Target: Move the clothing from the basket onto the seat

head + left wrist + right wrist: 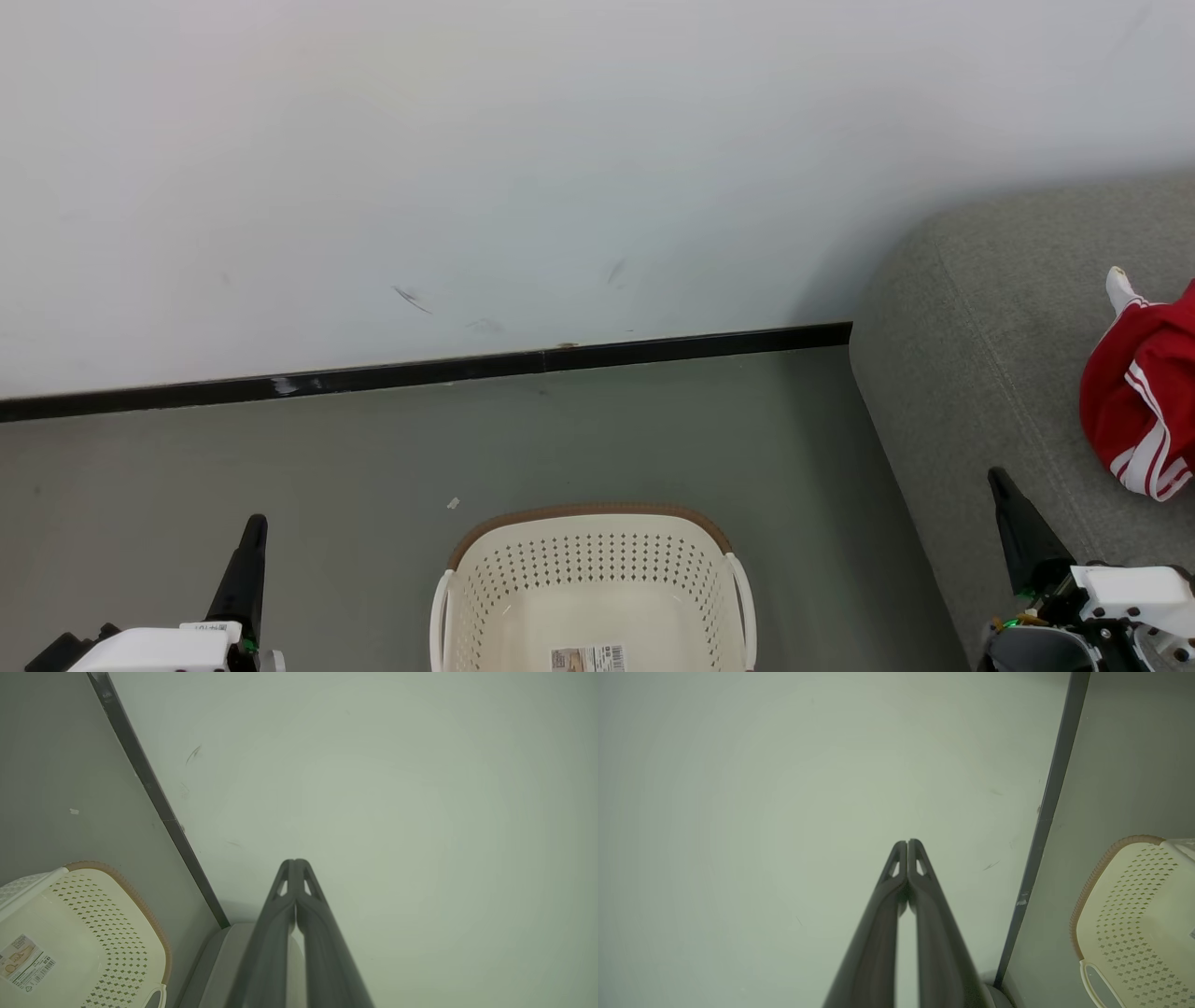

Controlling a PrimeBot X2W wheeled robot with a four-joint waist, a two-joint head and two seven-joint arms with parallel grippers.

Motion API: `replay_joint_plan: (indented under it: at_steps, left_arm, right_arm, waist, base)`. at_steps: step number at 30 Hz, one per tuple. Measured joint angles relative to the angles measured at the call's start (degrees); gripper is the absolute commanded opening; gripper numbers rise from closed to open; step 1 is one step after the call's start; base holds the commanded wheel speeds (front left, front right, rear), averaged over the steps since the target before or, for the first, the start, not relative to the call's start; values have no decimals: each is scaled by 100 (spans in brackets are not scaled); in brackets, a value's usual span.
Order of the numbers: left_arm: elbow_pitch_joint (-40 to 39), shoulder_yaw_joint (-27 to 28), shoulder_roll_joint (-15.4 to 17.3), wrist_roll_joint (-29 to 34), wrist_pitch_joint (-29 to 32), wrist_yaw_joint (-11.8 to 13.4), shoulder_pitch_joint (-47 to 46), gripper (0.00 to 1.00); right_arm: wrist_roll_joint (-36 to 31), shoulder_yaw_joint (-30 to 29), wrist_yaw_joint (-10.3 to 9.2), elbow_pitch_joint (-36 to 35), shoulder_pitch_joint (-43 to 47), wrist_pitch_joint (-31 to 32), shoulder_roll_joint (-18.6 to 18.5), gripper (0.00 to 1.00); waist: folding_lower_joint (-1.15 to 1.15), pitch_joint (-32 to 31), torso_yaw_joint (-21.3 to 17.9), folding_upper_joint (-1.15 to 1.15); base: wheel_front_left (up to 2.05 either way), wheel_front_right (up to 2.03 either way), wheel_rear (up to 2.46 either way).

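Grey seat point(980, 308) down the right, basket point(588, 511) low centre with its bottom bare, and the red clothing point(1134, 392) bunched on the seat, up and right of the right gripper point(999, 481), the nearer arm; it and the left gripper point(254, 525) both have fingers pressed together, empty
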Motion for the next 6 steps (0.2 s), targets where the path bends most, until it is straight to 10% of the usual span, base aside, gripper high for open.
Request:
replay_joint_plan:
  at_steps: [6]
  left_arm:
    - [-1,0,0,0,0,0,0,0]
  right_arm:
    - [0,-10,0,0,0,31,4,0]
  waist:
    - [0,0,0,0]
  base:
    - [0,0,0]
